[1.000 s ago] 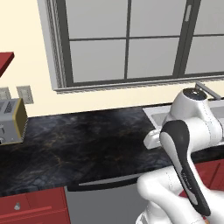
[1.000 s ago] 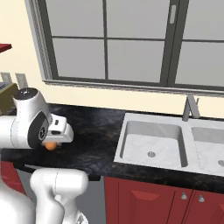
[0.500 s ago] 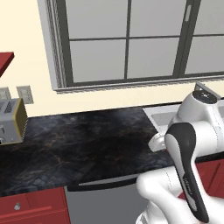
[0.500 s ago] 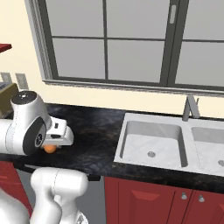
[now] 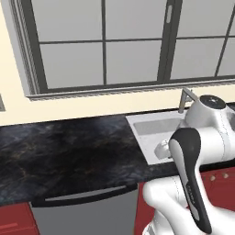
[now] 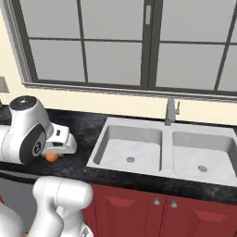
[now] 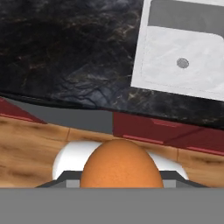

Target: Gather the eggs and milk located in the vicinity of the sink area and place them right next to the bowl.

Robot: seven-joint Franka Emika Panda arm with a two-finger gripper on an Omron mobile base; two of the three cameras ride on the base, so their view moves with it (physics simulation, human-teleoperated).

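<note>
The arm rises from the lower right of the left base view, its white upper link bent over at a dark elbow, with the wrist pointing toward the sink in the right half of that frame. In the right base view the arm stands at the left edge, a big rounded joint at mid-height and the white hand reaching right from it, low over the dark counter. The gripper sits just under that hand, and the egg shows as a small orange spot tucked beneath it, left of the sink's near basin.

In the hand view the egg sits bottom centre, large and close, clasped between the two fingers; only grey slivers of them show at either side of it. So the hand is clenched around the egg, carrying it clear of the counter. Beyond it, the upper left of the hand view holds the dark counter, the upper right one pale basin with its round drain, and below them red cabinet fronts and wood floor

The faucet stands behind the sink, right of centre in the right base view
</note>
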